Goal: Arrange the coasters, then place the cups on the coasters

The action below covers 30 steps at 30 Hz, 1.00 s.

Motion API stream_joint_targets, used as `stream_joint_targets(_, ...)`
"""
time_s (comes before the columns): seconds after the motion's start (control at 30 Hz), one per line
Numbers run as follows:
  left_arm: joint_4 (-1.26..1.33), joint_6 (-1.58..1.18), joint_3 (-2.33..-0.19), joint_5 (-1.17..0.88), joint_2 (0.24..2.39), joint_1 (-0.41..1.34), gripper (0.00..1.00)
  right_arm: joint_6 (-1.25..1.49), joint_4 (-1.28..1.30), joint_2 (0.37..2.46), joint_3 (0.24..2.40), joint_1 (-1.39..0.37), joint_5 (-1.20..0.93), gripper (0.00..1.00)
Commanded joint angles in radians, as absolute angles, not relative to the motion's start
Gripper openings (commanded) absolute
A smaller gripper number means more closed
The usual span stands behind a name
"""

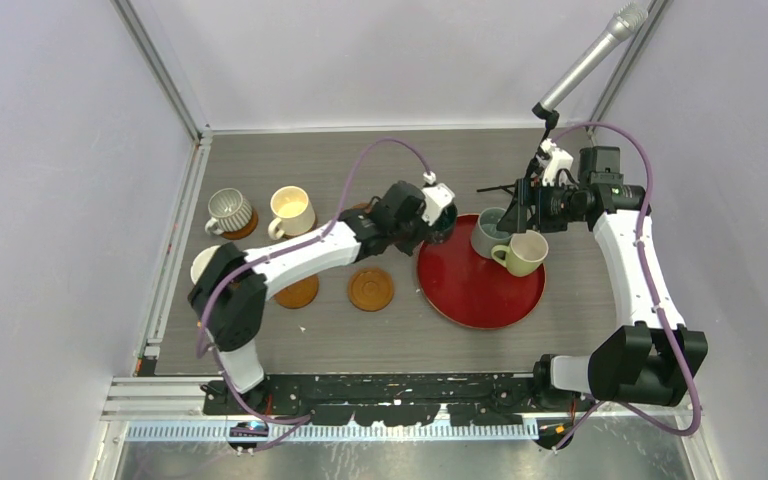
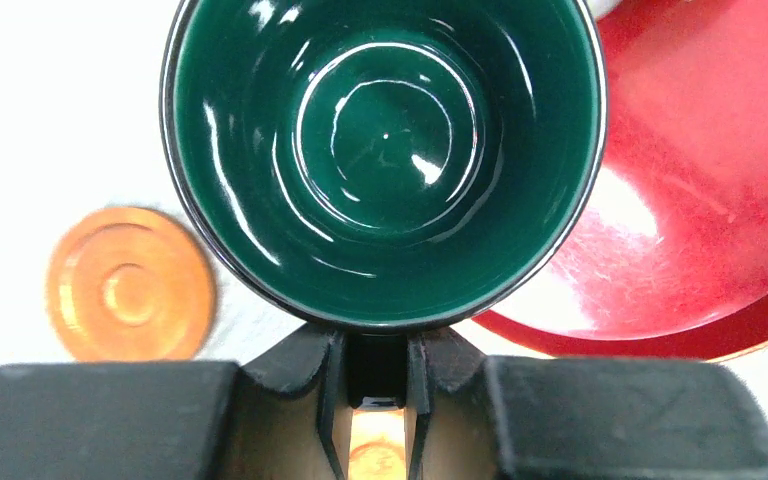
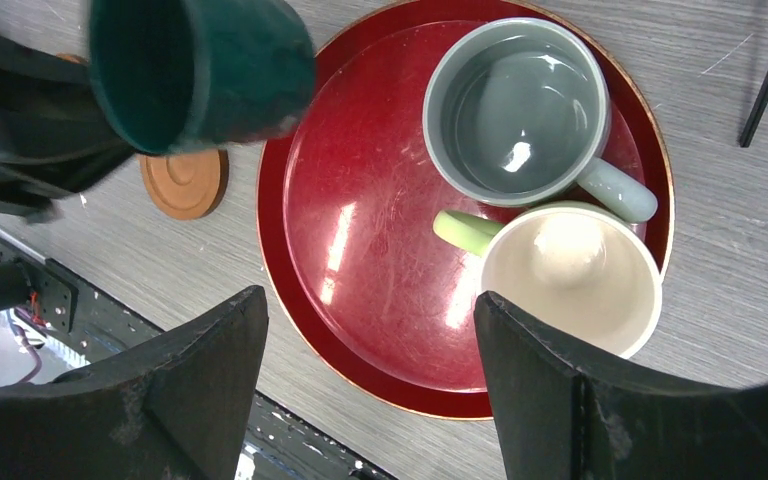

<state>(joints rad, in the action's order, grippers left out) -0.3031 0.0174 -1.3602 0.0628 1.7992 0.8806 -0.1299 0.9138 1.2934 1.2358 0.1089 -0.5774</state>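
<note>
**Ana:** Teal cup (image 2: 385,170), where is it?

**Ben:** The left gripper (image 2: 377,365) pinches its handle tight. It holds the cup by the left edge of the red tray (image 1: 480,300).

**Ana:** And the right gripper (image 3: 368,305)?

**Ben:** Its jaws are wide apart with nothing in them, above the tray.

**Ana:** What is on the tray?

**Ben:** The grey-blue cup (image 3: 515,110) and the pale green cup (image 3: 570,270), right beside each other.

**Ana:** Any coasters?

**Ben:** One bare coaster (image 1: 371,289) lies on the table left of the tray, and a second coaster (image 1: 297,292) lies partly under the left arm. Far left, the ribbed cup (image 1: 230,211) stands on another one, with the cream cup (image 1: 291,210) beside it.
</note>
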Motion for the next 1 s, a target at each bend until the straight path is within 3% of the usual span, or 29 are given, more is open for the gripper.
stream_joint_targets(0.0, -0.18, 0.064, -1.357, 0.039, 1.635, 0.833, 0.0, -0.135, 0.911, 1.31, 1.282, 0.114, -0.596, 0.8)
stream_joint_targets(0.67, -0.437, 0.227, -0.816, -0.266, 0.984, 0.324, 0.0, -0.123, 0.921, 1.299, 1.238, 0.102, -0.596, 0.8)
stream_joint_targets(0.97, -0.539, 0.396, -0.635, -0.339, 0.79, 0.183, 0.0, -0.121, 0.925, 1.31, 1.231, 0.079, -0.574, 0.8)
